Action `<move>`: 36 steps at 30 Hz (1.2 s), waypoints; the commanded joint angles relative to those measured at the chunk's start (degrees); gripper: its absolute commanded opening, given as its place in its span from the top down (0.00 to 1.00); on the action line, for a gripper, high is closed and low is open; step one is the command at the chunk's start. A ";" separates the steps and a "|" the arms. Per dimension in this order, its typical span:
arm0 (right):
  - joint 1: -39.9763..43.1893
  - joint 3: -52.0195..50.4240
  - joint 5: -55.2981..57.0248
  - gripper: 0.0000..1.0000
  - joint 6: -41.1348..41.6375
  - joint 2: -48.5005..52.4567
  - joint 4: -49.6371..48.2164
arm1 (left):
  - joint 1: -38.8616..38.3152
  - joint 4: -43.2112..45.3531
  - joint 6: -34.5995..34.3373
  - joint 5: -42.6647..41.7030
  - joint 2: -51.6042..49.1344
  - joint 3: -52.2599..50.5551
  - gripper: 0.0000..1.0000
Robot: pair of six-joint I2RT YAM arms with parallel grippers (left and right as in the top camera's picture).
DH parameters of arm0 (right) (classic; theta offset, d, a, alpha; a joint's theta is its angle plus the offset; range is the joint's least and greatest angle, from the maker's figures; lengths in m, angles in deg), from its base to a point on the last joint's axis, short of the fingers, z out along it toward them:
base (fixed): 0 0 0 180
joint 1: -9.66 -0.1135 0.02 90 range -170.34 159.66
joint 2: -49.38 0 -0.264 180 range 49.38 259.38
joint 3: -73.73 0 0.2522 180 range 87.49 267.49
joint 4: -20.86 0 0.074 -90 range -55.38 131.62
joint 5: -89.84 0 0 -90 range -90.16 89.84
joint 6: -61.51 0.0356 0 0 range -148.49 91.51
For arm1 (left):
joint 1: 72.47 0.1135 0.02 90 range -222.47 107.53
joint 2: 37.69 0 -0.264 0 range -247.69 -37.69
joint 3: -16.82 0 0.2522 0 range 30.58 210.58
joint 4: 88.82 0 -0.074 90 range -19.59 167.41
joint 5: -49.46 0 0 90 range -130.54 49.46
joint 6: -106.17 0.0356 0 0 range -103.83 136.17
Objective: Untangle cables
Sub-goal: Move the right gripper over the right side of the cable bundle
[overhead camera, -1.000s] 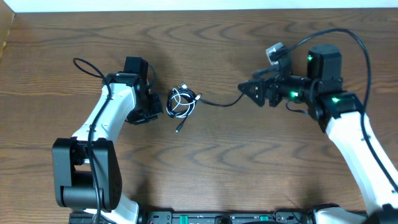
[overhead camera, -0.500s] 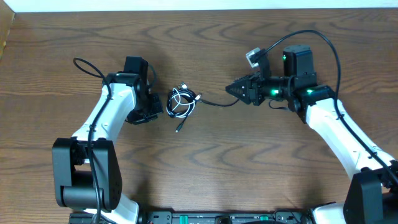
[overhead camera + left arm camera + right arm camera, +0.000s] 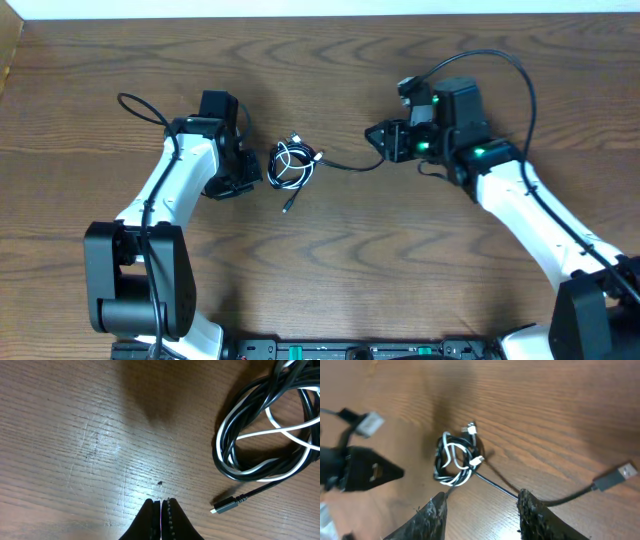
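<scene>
The cables (image 3: 293, 163) lie as a small coil of black and white cord on the wooden table, between the two arms. In the left wrist view the coil (image 3: 270, 435) sits at the upper right, and a black plug end (image 3: 220, 508) lies on the wood just right of my left gripper (image 3: 161, 505), which is shut on nothing. My left gripper (image 3: 243, 178) rests just left of the coil. My right gripper (image 3: 378, 140) hovers right of it, open, with nothing between its fingers (image 3: 482, 505). A black tail runs from the coil (image 3: 455, 460) past the right finger (image 3: 530, 507) to a USB plug (image 3: 615, 476).
Thicker black wires (image 3: 140, 105) loop off each arm over the table. The table's far edge (image 3: 320, 17) meets a white wall at the top. The left arm's gripper (image 3: 360, 472) shows at the left of the right wrist view.
The right arm has swung left, closer to the coil and the black tail, and its jaws have narrowed somewhat. The left arm and the coil have not moved.
</scene>
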State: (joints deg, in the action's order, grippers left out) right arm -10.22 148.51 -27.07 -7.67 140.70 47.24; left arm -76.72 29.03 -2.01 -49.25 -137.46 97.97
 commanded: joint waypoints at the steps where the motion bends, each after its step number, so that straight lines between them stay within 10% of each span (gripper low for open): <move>1: -3.48 -0.35 10.27 0.56 5.99 2.23 0.00 | -0.13 -0.13 -0.15 0.31 -0.15 -0.22 0.92; 19: -11.80 -0.33 11.30 0.16 6.43 16.63 -6.82 | -0.13 0.04 -0.15 0.31 -0.15 -0.22 0.85; 36: -14.16 -0.35 12.00 0.35 6.62 17.75 -10.14 | -0.13 0.07 -0.15 0.31 -0.15 -0.22 0.83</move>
State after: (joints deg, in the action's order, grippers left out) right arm -23.61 148.40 -15.73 -1.47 158.30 37.76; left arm -76.72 29.30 -2.03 -49.25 -137.46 97.97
